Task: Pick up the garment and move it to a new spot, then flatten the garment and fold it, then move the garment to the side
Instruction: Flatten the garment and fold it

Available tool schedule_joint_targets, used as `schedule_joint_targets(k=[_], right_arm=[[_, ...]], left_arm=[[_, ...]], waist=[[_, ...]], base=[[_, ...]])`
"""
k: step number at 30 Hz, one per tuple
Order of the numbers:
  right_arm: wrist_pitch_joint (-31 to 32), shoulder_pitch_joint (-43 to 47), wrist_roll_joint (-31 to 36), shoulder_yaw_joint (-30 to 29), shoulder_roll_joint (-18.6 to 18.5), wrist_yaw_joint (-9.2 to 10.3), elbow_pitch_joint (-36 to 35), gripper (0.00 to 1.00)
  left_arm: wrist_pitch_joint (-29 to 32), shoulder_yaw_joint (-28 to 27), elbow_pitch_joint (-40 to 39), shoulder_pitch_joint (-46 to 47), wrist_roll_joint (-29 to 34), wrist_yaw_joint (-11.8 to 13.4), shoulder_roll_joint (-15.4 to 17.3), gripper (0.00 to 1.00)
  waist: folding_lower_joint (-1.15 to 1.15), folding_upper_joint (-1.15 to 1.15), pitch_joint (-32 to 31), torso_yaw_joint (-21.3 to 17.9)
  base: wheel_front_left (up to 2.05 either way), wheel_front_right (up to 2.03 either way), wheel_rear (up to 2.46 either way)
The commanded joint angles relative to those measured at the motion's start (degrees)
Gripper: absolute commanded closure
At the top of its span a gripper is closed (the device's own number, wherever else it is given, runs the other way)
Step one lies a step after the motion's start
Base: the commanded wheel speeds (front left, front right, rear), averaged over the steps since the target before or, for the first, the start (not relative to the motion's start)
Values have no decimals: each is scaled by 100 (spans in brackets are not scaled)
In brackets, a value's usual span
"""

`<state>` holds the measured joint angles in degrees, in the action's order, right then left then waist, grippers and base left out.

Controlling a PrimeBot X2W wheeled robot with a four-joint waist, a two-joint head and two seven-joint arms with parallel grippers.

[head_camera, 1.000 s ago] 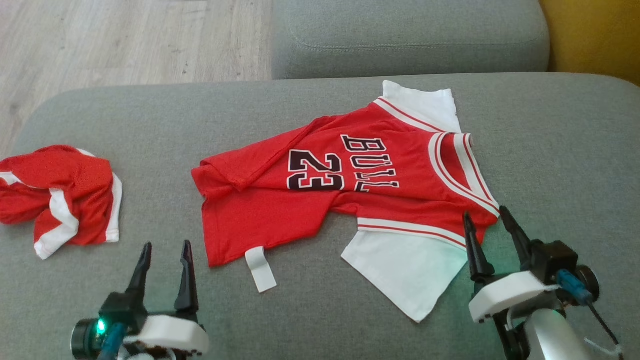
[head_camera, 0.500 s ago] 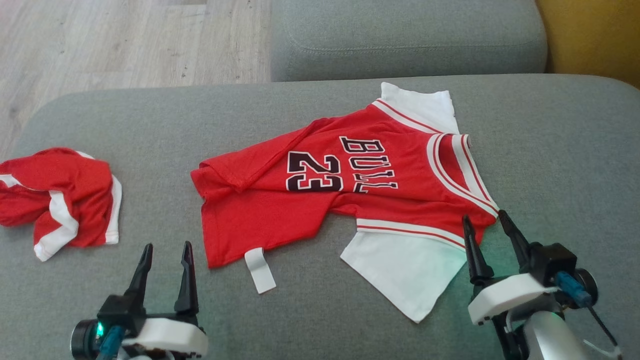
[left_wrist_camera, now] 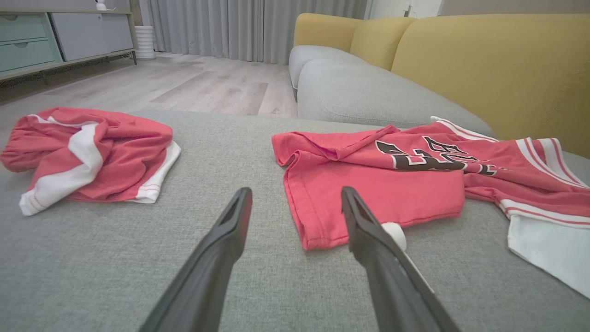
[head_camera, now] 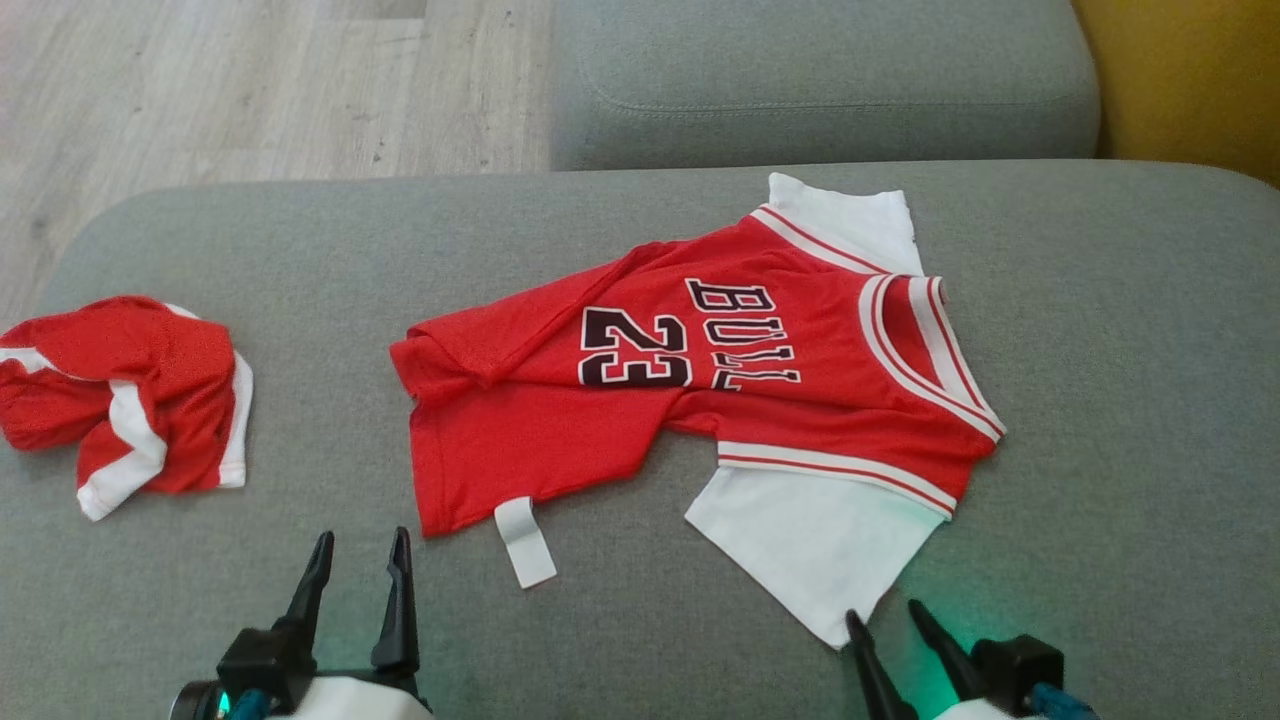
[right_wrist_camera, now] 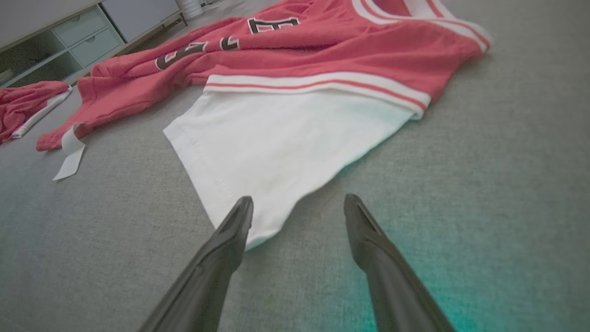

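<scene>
The head view looks steeply down from above onto the grey seat cushion [head_camera: 200,250], far enough back to take in the whole red jersey [head_camera: 560,430], with the left gripper [head_camera: 362,535] and right gripper [head_camera: 881,609] at its bottom edge. The left wrist view sits low over the cushion, facing along its fingers [left_wrist_camera: 226,240] across the jersey's hem toward the wooden floor [left_wrist_camera: 193,87] and yellow backrest [left_wrist_camera: 484,64]; the right wrist view, equally low and tilted, looks closely over the jersey's white sleeve [right_wrist_camera: 276,143]. All three share the jersey, its white tag [head_camera: 525,540] and the crumpled red garment [head_camera: 150,390].
</scene>
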<state>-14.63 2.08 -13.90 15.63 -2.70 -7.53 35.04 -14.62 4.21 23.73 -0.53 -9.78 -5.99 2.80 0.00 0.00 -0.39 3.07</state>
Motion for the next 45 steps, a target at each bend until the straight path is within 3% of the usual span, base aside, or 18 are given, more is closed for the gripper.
schedule_joint_targets(k=[1, 17, 18, 19, 20, 31, 45], right_arm=[[-37, -145, -75, 182, -18, 4, -116, 0], [-37, -524, -1155, 1042, -18, 4, 440, 0], [-37, -575, -1265, 1122, -18, 4, 514, 22], [-37, -604, -1283, 1128, -18, 4, 540, 76], [-37, -627, -1287, 1125, -19, 4, 559, 100], [-37, -606, -774, 215, -456, 4, -130, 100], [-37, -722, -580, 238, -510, 4, -539, 100]], left_arm=[[-38, -118, -171, 171, -36, 36, 9, 0], [-38, -52, -116, 231, -56, 38, 9, 0], [-38, -52, -108, 232, -56, 32, 9, 0], [-38, -53, -106, 233, -57, 31, 9, 0], [-38, -54, -100, 236, -63, 29, 9, 0], [-38, 244, 480, 557, -758, -122, 8, 0], [-38, 389, 1583, 1204, -1442, -148, 8, 0]], waist=[[0, 0, 9, -3], [0, 0, 63, 82], [0, 0, 68, 99], [0, 0, 71, 102], [0, 0, 77, 102], [0, 0, 340, -221], [0, 0, 720, -552]], base=[[0, 0, 0], [0, 0, 0], [0, 0, 0], [0, 0, 0], [0, 0, 0], [0, 0, 0], [0, 0, 0]])
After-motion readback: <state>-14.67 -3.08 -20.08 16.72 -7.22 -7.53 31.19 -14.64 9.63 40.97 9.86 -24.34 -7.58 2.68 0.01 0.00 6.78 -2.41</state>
